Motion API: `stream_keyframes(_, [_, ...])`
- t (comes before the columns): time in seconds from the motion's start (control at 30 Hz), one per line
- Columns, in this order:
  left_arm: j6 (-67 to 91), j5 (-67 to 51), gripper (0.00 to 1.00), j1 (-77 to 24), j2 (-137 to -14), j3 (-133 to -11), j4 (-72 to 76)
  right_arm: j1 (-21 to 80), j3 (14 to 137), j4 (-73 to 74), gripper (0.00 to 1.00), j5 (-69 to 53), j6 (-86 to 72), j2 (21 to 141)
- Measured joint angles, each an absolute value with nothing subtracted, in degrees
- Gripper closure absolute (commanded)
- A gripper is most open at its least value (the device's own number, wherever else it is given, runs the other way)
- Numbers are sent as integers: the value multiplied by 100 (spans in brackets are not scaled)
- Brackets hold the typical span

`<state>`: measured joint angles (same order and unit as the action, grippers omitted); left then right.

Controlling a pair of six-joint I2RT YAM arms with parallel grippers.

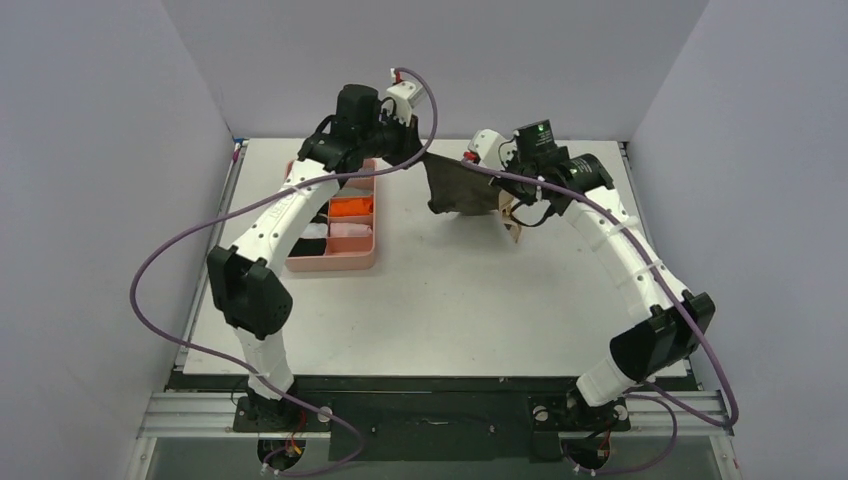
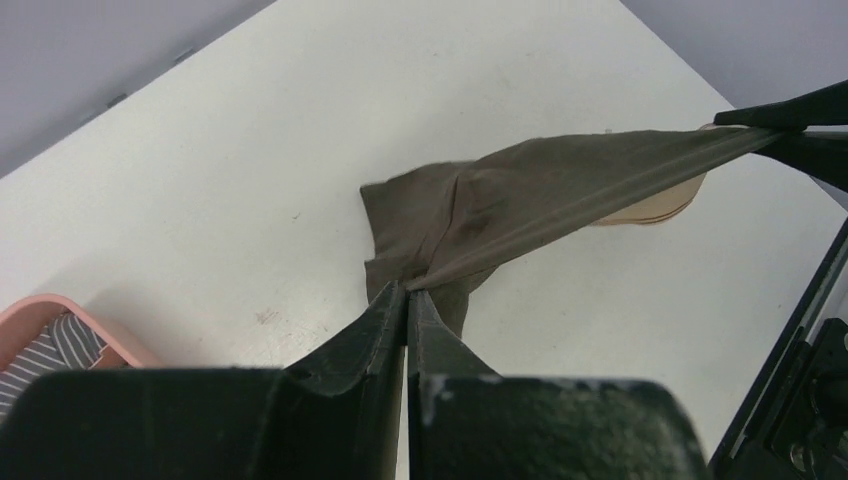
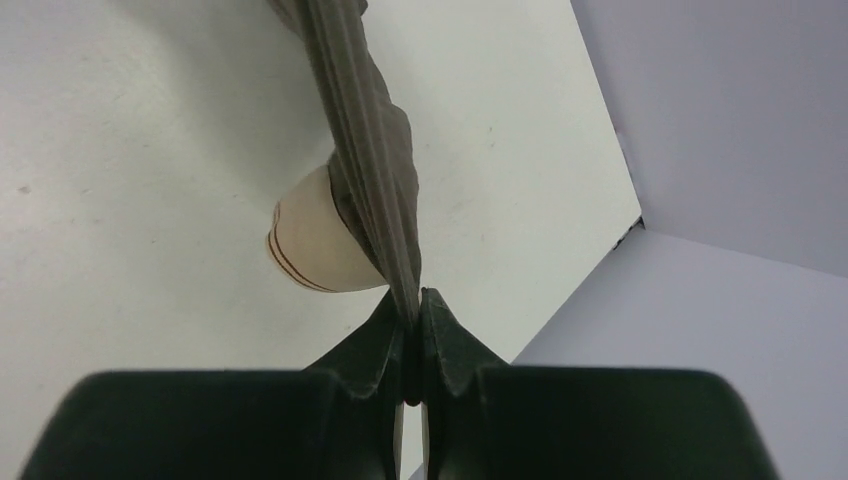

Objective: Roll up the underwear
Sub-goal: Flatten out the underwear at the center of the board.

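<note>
It was a robotics lab cell: plain grey walls (image 1: 90,150) boxed in a white surface (image 1: 450,300), with the cabled left arm (image 1: 282,212) and right arm (image 1: 622,255) bolted to an aluminium rail (image 1: 190,415).

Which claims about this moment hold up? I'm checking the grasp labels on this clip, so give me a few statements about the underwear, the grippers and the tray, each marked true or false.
1. The left gripper and right gripper are both shut on the underwear. True.
2. The underwear lies flat on the table. False: it is stretched between the two grippers, with its top edge lifted.
3. The pink tray sits on the left arm's side. True.
4. The tray is empty. False: it holds rolled cloths, including an orange rolled cloth.
5. The underwear is already rolled. False: it hangs spread out, unrolled.
</note>
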<state>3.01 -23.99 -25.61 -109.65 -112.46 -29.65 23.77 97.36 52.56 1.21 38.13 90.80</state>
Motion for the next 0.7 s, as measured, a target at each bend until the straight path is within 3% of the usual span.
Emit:
stream_keyframes(0.37, [102, -2178, 100, -2987, -9338, -10735, -2801, 2598, 9732, 6123, 90, -322, 3719, 7915])
stream_keyframes(0.7, [266, -1612, 100, -2694, -10663, -11535, -2679, 2421, 10447, 6012, 98, 250, 3632, 9131])
